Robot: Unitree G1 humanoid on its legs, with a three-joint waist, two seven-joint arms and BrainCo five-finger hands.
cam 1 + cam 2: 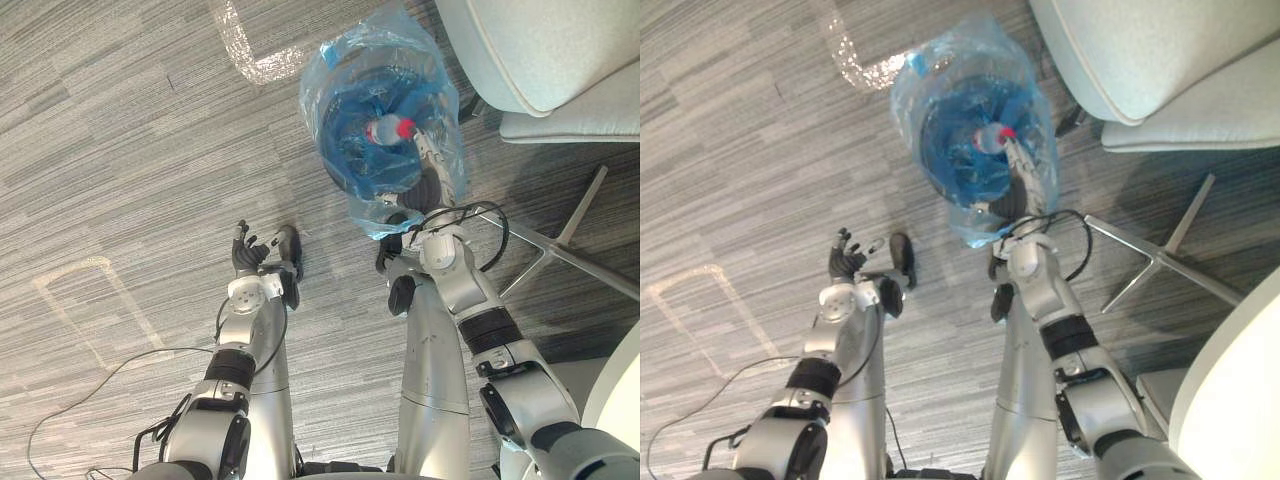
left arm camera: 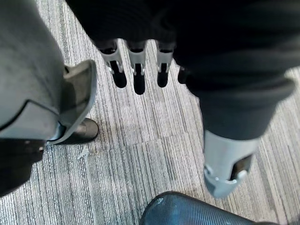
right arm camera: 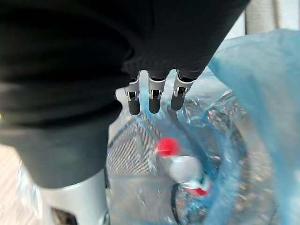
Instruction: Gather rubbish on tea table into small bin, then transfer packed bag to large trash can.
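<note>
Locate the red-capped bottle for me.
The bottle lies inside the blue-bagged bin on the robot's right in the eye views, by the right hand, beside the grey chair.

Both head eyes look down at the bin [image 1: 340, 165]; wrist cameras peer close.

1. A small round bin of dark mesh [image 1: 335, 165] stands upright on the grey striped carpet floor [image 1: 120, 150], its mouth open to the ceiling.
2. A translucent blue plastic bag [image 1: 395, 40] lines it. The crinkled plastic billows loose above the rim and spills down over the outside of the wall.
3. A clear plastic bottle with a red cap and a red label band [image 3: 184, 169] lies tilted inside the bag, down within the bin.
</note>
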